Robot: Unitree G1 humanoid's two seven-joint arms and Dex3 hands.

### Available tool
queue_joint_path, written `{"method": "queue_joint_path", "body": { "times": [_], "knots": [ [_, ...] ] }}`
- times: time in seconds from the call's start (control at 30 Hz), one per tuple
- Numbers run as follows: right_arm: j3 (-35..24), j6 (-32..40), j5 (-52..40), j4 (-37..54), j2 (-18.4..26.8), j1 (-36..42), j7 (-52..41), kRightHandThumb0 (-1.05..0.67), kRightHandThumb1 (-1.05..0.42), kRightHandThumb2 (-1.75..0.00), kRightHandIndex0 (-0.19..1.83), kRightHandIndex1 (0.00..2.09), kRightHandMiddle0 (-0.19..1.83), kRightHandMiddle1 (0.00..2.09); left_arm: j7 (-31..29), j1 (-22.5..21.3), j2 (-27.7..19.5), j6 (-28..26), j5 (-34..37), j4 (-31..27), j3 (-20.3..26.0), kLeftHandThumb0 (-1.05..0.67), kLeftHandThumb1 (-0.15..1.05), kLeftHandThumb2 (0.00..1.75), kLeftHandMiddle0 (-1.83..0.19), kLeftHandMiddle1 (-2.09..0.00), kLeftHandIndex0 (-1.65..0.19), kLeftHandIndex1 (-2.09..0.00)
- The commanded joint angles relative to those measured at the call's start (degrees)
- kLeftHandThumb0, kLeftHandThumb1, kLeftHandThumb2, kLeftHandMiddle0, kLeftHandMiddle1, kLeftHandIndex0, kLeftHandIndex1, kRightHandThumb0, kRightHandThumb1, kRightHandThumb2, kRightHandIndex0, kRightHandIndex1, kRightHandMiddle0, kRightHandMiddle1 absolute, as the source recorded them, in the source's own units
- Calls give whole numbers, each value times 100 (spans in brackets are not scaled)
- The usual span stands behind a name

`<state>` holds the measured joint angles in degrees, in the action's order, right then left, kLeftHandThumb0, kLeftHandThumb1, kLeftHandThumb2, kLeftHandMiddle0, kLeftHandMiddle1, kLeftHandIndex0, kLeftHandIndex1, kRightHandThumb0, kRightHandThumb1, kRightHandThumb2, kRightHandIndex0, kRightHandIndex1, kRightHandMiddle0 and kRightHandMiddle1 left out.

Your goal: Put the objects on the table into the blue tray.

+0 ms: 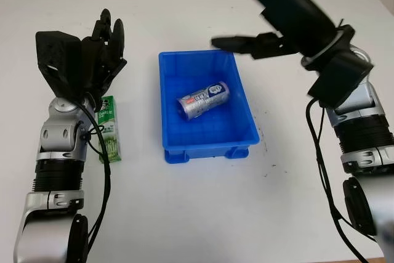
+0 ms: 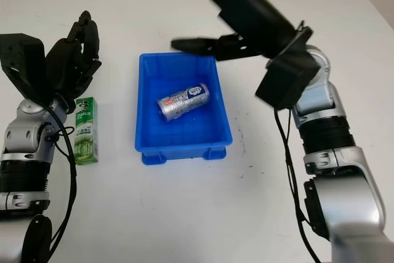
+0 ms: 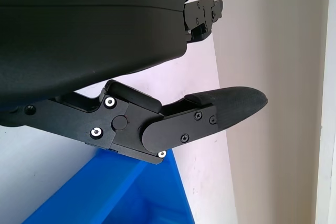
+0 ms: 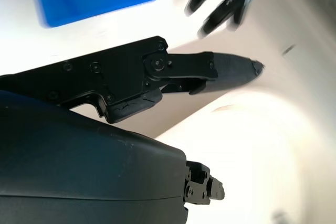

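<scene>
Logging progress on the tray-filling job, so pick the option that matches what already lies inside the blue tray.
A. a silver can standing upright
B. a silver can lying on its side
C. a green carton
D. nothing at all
B: the silver can lies on its side inside the blue tray, while the green carton sits on the table by the left hand; the right hand, open, is above the tray's far edge.

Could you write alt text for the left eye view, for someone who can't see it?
A blue tray on a white table holds a silver can lying on its side. A green carton lies left of the tray by the open left hand; the open right hand hovers over the tray's far edge.
</scene>
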<state>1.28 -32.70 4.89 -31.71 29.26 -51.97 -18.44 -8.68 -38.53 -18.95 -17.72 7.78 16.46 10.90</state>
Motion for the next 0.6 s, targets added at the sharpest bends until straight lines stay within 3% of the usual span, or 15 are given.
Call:
{"method": "queue_joint_path", "body": {
  "times": [0.0, 0.1, 0.17, 0.3, 0.57],
  "knots": [
    [-160, 527, 45, -39, 147, 294, 88, -73, -105, -57, -10, 7, -9, 6, 5, 88, -47, 31, 1, -115, 42, -71, 105, 72, 19, 0, 19, 0],
    [-337, 2253, -400, 21, 84, 634, -269, -74, -105, -53, -17, 3, -15, 3, -32, 100, -93, -18, -7, -141, 44, -71, 105, 72, 19, 0, 19, 0],
    [-425, 2827, -484, 37, 103, 870, -313, -72, -105, -55, -19, 1, -18, 2, -47, 88, -120, -50, -21, -130, 37, -71, 105, 73, 19, 0, 19, 0],
    [-606, 3451, -567, 276, 83, 1308, -137, -67, -105, -58, -19, 2, -18, 4, -87, 35, -166, -50, -21, -50, 25, -70, 105, 71, 19, 0, 19, 0],
    [-751, 3824, -767, 615, -124, 1598, -32, -66, -105, -62, -19, 0, -19, 0, -218, -117, -272, 52, -139, 154, -60, -73, 105, 67, 19, 0, 19, 0]
  ]
}}
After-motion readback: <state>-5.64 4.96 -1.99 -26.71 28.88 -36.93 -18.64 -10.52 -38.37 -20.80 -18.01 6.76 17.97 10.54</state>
